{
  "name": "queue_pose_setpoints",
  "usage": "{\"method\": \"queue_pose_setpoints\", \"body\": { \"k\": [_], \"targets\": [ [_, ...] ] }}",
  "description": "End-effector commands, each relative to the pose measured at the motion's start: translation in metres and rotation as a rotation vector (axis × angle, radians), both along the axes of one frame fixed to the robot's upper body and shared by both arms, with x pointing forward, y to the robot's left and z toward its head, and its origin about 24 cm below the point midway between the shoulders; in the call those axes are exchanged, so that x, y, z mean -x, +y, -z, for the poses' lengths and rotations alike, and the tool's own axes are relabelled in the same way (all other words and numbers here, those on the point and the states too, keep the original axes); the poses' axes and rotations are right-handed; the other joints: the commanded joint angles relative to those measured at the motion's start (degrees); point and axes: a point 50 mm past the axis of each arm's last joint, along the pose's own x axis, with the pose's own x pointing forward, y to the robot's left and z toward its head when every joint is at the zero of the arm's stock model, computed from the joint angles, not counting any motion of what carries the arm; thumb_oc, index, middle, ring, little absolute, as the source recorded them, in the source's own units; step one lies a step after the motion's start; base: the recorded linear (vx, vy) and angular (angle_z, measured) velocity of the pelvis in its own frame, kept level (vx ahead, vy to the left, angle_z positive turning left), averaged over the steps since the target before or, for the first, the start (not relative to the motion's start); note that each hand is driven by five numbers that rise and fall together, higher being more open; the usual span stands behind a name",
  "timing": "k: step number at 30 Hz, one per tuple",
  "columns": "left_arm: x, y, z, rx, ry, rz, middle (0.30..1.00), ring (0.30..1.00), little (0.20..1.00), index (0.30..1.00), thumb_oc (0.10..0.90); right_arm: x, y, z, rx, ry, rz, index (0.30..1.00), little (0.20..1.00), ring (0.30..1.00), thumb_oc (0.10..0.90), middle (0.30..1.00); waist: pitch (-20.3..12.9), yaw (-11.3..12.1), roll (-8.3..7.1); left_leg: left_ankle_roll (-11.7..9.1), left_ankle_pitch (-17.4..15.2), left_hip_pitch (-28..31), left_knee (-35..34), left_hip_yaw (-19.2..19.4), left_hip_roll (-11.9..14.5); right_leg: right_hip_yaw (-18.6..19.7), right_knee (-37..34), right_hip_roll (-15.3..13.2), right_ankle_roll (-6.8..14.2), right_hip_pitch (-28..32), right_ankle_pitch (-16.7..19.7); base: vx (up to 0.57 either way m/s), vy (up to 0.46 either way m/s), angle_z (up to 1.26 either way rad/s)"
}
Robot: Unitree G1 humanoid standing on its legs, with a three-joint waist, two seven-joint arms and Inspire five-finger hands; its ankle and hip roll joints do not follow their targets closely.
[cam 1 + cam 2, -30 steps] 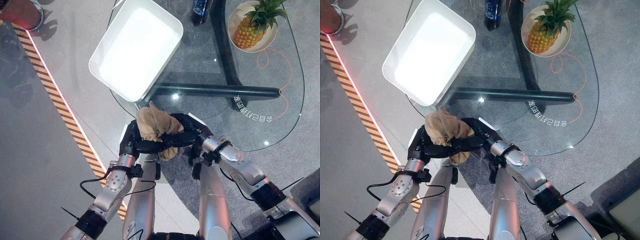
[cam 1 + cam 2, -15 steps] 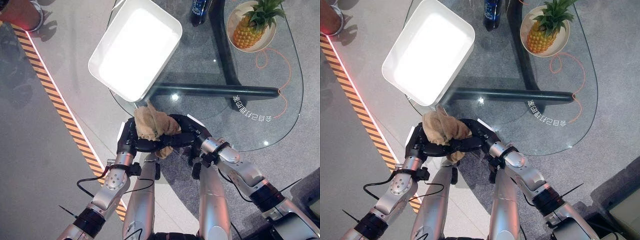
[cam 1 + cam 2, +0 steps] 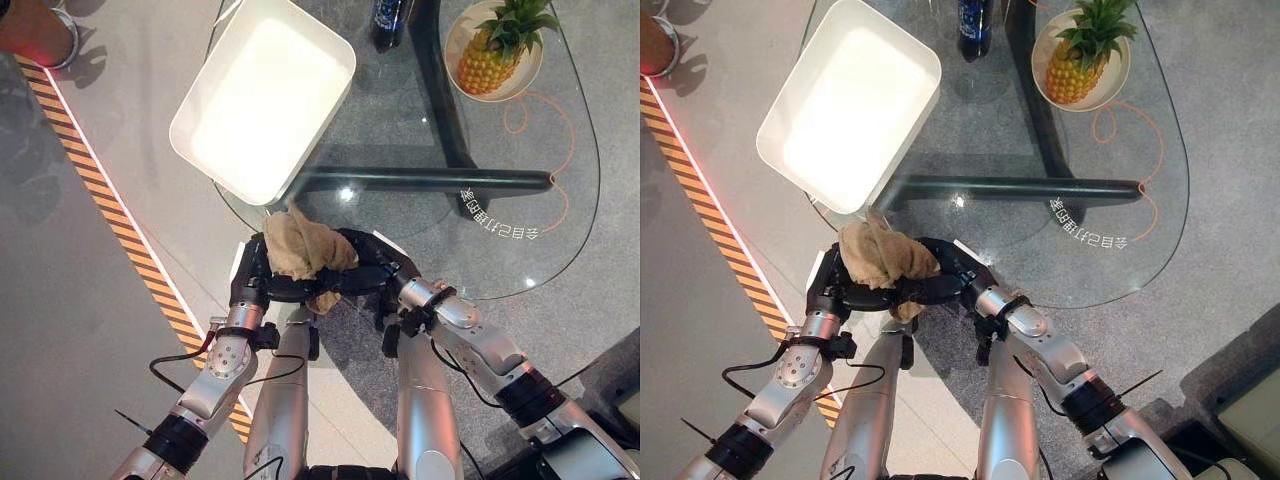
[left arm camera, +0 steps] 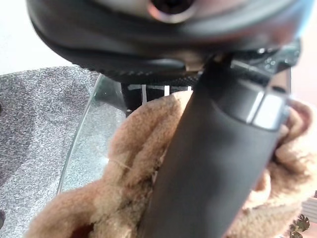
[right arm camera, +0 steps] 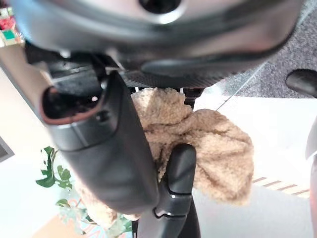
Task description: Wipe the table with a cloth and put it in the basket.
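The brown cloth (image 3: 305, 250) is bunched up and held between both hands at the near edge of the glass table (image 3: 520, 270). The left hand (image 3: 255, 275) is curled around it and the right hand (image 3: 375, 265) is open. The white basket (image 3: 262, 100) sits on the table's far left corner, near the cloth. A pineapple (image 3: 495, 55) is seen on a plate (image 3: 530, 72) at the far right.

left hand (image 3: 258, 282): curled, gripping | right hand (image 3: 372, 265): open

Floor (image 3: 120, 90): pale grey, smooth.
Stripe (image 3: 110, 210): orange-black hazard band with a glowing red line beside it.
Carpet (image 3: 600, 260): grey, speckled, lying under the glass table (image 3: 560, 215).
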Motion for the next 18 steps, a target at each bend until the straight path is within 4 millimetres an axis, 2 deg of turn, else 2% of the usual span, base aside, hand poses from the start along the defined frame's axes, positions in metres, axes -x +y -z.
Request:
{"method": "queue_pose_setpoints", "body": {
  "k": [1, 3, 6, 18],
  "targets": [
    [0.003, -0.006, -0.057, 0.084, -0.327, 0.034, 0.300, 0.300, 0.200, 0.300, 0.100, 0.022, 0.024, -0.025, -0.322, 0.002, -0.206, 0.900, 0.900, 0.900, 0.800, 0.900, -1.43, 0.45, 0.82, 6.13, -3.04, 1.09, 0.90, 4.13, -5.12, 0.02, -3.91, 5.51, -0.61, -0.03, 4.61, 0.00, 0.000, 0.00],
    [0.002, -0.006, -0.055, 0.074, -0.324, 0.033, 0.300, 0.300, 0.200, 0.300, 0.100, 0.026, 0.029, -0.031, -0.491, 0.049, -0.284, 0.900, 0.900, 0.900, 0.800, 0.900, -1.43, 0.51, 0.82, 6.17, -3.25, 1.31, 1.02, 4.12, -5.06, 0.02, -3.68, 5.38, -0.48, 0.16, 4.48, 0.00, 0.000, 0.00],
    [0.002, -0.006, -0.053, 0.072, -0.320, 0.033, 0.300, 0.300, 0.200, 0.300, 0.100, 0.031, 0.036, -0.037, -0.637, 0.068, -0.363, 0.900, 0.900, 0.900, 0.800, 0.900, -1.43, 0.51, 0.90, 6.21, -3.49, 1.53, 1.06, 4.09, -5.04, 0.16, -3.52, 5.35, -0.26, 0.27, 4.39, 0.00, 0.000, 0.00],
    [0.004, -0.001, -0.053, 0.067, -0.324, 0.013, 0.300, 0.300, 0.200, 0.300, 0.100, 0.037, 0.038, -0.042, -0.713, 0.053, -0.424, 0.900, 0.900, 0.900, 0.800, 0.900, -1.43, 0.47, 0.41, 6.21, -3.41, 1.59, 0.55, 4.44, -4.54, 0.12, -4.02, 5.65, 0.03, 0.48, 4.76, 0.00, 0.000, 0.00]
  ]
}}
